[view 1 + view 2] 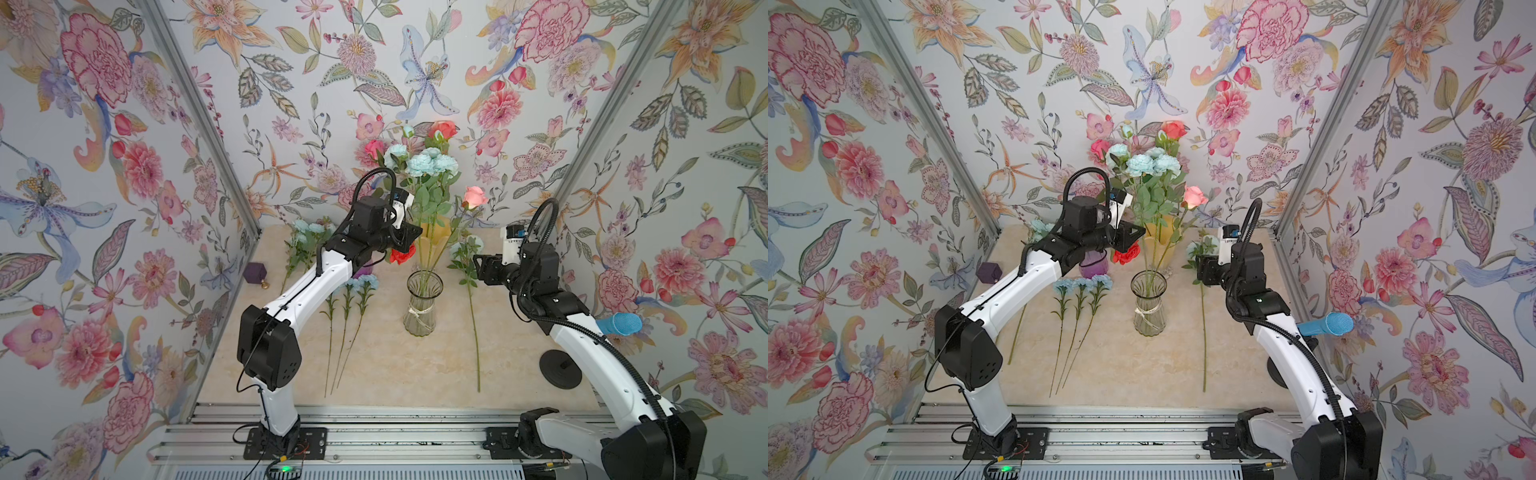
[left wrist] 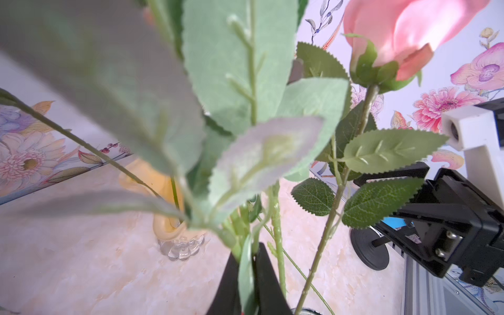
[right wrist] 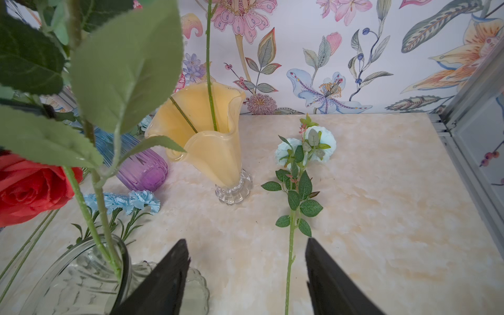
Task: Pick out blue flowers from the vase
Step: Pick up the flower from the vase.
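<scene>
A clear glass vase [image 1: 422, 303] stands mid-table, holding pale blue flowers [image 1: 428, 164] together with red and pink roses. My left gripper [image 1: 409, 235] reaches into the bunch above the vase. In the left wrist view it [image 2: 246, 253] is shut on a pale green leafy stem [image 2: 240, 81] of the blue spray. Three blue flowers [image 1: 357, 286] lie on the table left of the vase, and a leafy blue spray [image 1: 307, 232] lies further back. My right gripper [image 3: 246, 241] hangs open over another blue flower [image 3: 305, 147] that lies right of the vase.
A yellow ruffled vase [image 1: 434, 237] and a purple glass vase [image 1: 1093, 266] stand behind the clear one. A red rose [image 1: 402, 253] hangs under my left wrist and a pink rose [image 1: 474, 196] leans right. A blue microphone [image 1: 621, 324] and its black base [image 1: 560, 369] are at right. A purple box [image 1: 256, 272] sits at left.
</scene>
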Available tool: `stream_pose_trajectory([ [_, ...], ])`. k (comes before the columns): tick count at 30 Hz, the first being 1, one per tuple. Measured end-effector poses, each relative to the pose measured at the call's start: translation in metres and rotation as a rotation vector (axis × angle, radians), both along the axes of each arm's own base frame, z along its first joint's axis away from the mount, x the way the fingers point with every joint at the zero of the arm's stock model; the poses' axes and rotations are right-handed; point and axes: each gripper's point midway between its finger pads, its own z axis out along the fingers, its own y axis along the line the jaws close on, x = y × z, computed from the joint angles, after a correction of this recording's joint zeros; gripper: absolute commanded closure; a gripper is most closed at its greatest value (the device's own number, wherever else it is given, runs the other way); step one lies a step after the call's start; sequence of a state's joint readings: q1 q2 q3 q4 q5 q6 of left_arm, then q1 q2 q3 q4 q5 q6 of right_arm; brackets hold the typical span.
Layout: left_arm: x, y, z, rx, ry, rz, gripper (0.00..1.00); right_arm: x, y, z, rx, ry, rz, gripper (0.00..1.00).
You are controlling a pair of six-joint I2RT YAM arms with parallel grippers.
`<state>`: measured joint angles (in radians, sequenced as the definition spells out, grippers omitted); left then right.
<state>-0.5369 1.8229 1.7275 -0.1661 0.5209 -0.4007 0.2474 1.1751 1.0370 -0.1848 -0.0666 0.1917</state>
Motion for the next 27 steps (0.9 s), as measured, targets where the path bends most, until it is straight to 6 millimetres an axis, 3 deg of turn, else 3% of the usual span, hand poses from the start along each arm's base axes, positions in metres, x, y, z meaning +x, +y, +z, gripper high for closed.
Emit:
stream_pose_trajectory([
  [5, -0.01, 0.007, 0.01, -0.019, -0.033, 0.005, 0.97, 0.0, 0.0, 0.001, 0.002, -0.004, 0.0, 0.31],
  [15, -0.039, 0.026, 0.087, -0.136, -0.22, 0.016, 1.0, 0.0, 0.0, 0.001, 0.003, -0.009, 0.0, 0.31],
  [24, -0.052, 0.033, 0.13, -0.2, -0.322, 0.025, 1.0, -0.003, 0.0, 0.01, 0.01, -0.034, 0.003, 0.31],
  [27, -0.056, 0.035, 0.152, -0.221, -0.356, 0.026, 1.0, -0.006, -0.001, 0.016, 0.014, -0.048, 0.004, 0.3],
])
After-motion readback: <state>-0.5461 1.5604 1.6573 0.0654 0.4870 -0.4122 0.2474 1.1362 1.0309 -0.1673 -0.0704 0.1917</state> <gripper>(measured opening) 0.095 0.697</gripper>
